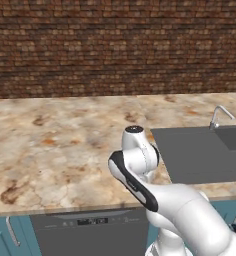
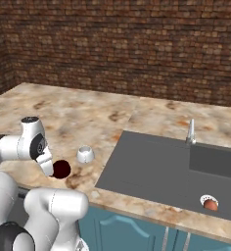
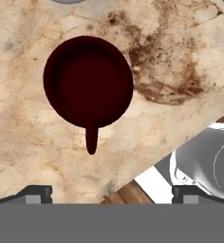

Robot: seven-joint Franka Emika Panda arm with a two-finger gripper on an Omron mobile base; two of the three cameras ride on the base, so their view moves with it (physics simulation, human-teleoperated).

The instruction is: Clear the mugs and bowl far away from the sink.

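Observation:
The dark maroon mug (image 3: 88, 88) stands upright on the marbled counter, its handle (image 3: 91, 141) pointing toward my fingers. My gripper (image 3: 113, 192) hovers beside it, open wide, with nothing between the tips. In the right base view the maroon mug (image 2: 62, 169) sits near the counter's front edge, partly behind my hand. The white mug (image 2: 85, 154) stands just beyond it, mouth down. The sink (image 2: 156, 166) lies close to the right of both mugs, with its faucet (image 2: 191, 131) at the back. The bowl is out of view.
The counter's front edge (image 3: 147, 166) runs close to the maroon mug. A small orange-red round thing (image 2: 211, 205) lies in the sink basin. Wide bare counter (image 1: 50, 145) stretches left of the sink (image 1: 200, 155). A brick wall (image 1: 115, 45) backs the counter.

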